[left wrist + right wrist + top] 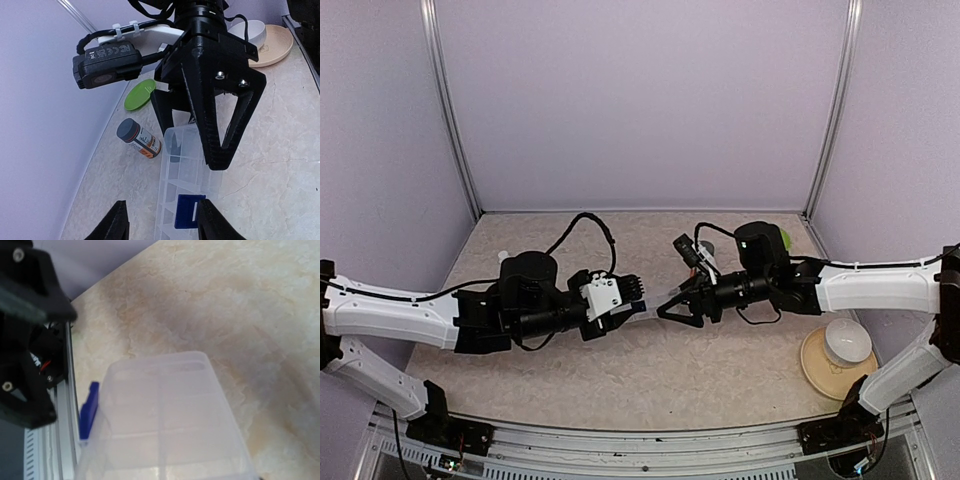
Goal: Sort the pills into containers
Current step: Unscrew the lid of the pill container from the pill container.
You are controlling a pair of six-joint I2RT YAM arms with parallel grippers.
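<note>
The clear pill box [192,165] with its row of containers lies lengthwise between both arms, its blue latch [190,211] on the near side. My left gripper [162,206] is open around the near end; its right finger [212,222] is beside the latch and its left finger [116,224] stands well off the box. My right gripper [194,150] holds the far end of the box. In the right wrist view the box [165,415] fills the lower middle of the frame, blurred, and hides my own fingers. I can make out no pills.
A pill bottle [140,139] with a grey cap stands upright left of the box. A green plate [140,94] sits behind it by the wall. A white bowl [846,342] rests on a tan plate [817,368] at the right.
</note>
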